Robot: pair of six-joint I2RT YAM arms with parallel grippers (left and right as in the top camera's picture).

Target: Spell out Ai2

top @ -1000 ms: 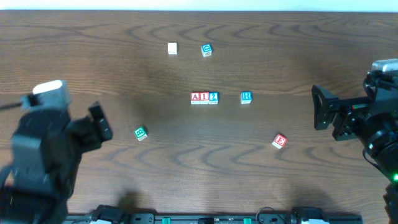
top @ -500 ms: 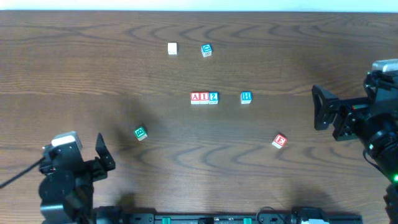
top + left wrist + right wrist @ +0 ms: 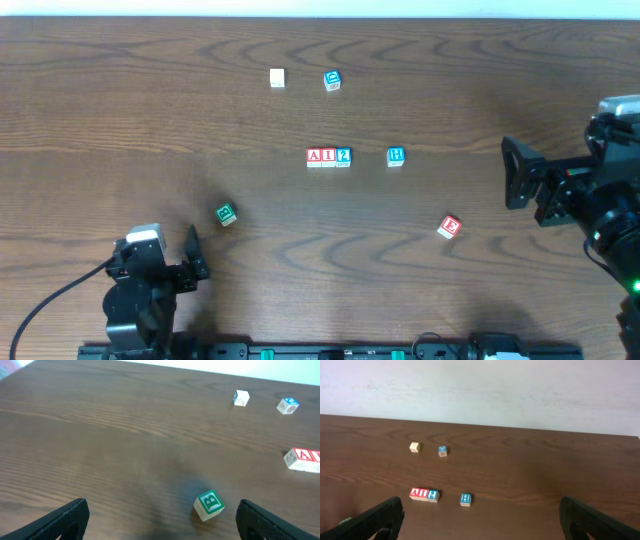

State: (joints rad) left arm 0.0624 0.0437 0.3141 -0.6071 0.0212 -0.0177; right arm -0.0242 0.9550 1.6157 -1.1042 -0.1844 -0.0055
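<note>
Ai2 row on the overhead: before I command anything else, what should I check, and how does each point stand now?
1. Order as read in the overhead view, A cube, I cube, 2 cube: ok.
2. The three cubes form one straight line, sides touching: ok.
3. H cube stands apart, beyond the 2 cube: ok.
4. Left end effector open, empty, away from the row: ok.
5. Right end effector open, empty, away from the row: ok.
6. Free path ahead of the left end effector: green B cube lies close in front: not ok.
</note>
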